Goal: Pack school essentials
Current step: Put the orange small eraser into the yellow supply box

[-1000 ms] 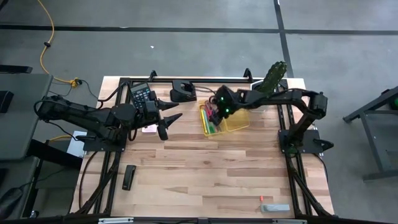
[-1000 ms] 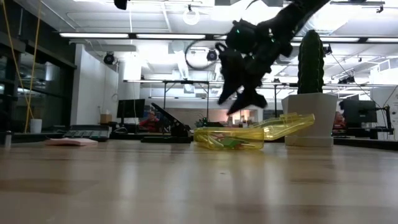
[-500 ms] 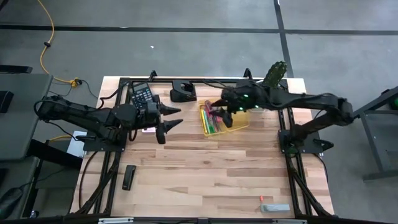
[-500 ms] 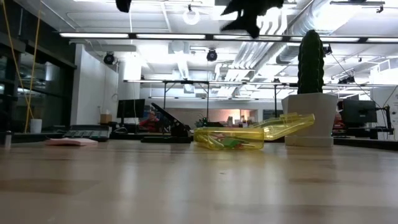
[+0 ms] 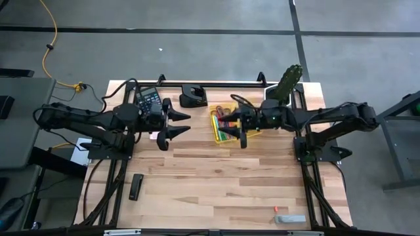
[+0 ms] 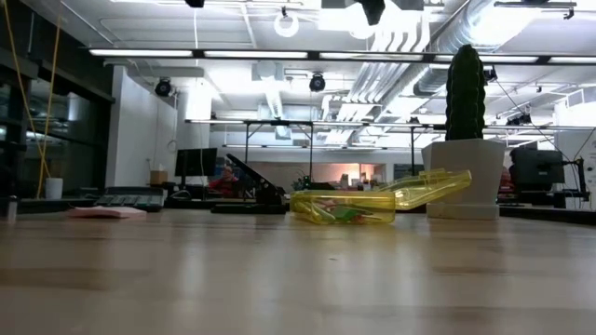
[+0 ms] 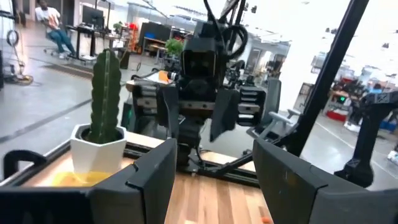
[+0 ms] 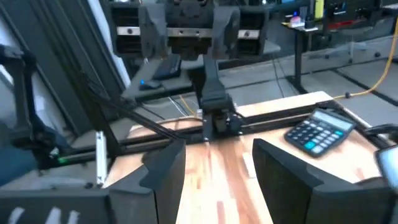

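Both jaws stand spread and empty. Your right gripper (image 5: 237, 128) hangs over the yellow case (image 5: 233, 124) holding scissors and pencils; your left gripper (image 5: 172, 124) hovers by the pink pad (image 5: 156, 136) near the calculator (image 5: 148, 99). Descend squarely onto the pad. Both arms reach inward, level, facing each other.

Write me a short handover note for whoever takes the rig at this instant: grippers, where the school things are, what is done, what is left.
Left gripper: open, empty, raised by the calculator.
Right gripper: open, empty, raised over the yellow tray.
Things: scissors and pencils lie in the yellow tray beside the potted cactus; pink pad on the table under the left arm.
Done: most small stationery appears to be in the tray.
Left: pink pad not yet packed. Black bar sits at the table's near left.
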Controlling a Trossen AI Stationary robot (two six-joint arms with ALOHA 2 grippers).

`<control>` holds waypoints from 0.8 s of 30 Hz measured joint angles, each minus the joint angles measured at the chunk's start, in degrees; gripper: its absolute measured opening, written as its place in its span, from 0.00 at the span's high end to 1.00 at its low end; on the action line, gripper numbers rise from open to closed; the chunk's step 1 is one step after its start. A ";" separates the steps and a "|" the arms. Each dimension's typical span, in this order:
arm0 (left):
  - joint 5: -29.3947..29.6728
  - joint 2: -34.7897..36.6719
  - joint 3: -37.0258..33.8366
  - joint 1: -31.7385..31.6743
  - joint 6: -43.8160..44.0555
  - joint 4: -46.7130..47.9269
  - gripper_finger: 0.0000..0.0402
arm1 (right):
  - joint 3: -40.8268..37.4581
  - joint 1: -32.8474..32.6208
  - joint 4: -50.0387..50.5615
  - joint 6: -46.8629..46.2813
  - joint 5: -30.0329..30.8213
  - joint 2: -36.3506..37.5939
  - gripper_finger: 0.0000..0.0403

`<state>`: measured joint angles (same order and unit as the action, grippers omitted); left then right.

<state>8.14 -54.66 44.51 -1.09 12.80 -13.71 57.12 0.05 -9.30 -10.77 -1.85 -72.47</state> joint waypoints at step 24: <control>0.70 0.30 -0.05 -0.40 -0.97 0.13 0.50 | -5.06 -0.08 -9.86 -3.40 -1.01 0.86 0.56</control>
<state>8.84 -54.37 44.47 -1.50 11.84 -13.58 52.05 -0.03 -19.16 -14.17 -2.85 -71.61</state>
